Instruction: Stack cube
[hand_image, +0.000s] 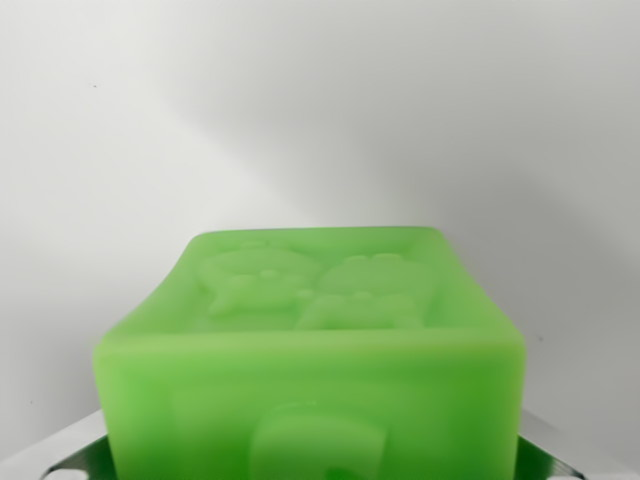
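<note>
Green and slightly translucent, the cube (315, 360) is filling the lower middle of the wrist view, sitting very close under the camera. Its top face is showing a raised relief, two rounded figures side by side, too soft in focus for me to say what they are. The near face is carrying another embossed shape, cut off by the bottom edge of the picture. The corners are rounded and the material is looking rubbery or like soft plastic.

At either lower corner, bits of shiny metal are peeking out beside the cube, one at the wrist view's left (75, 455) and one at the wrist view's right (550, 450). They are lying just beside the cube's sides, with green reflecting on them. These are probably parts of the gripper, but I cannot tell whether it is clamping the cube or standing loose around it.

Behind the cube, a plain pale grey-white surface (320, 120) is stretching across the whole picture, with a soft shadow falling over its right part.
</note>
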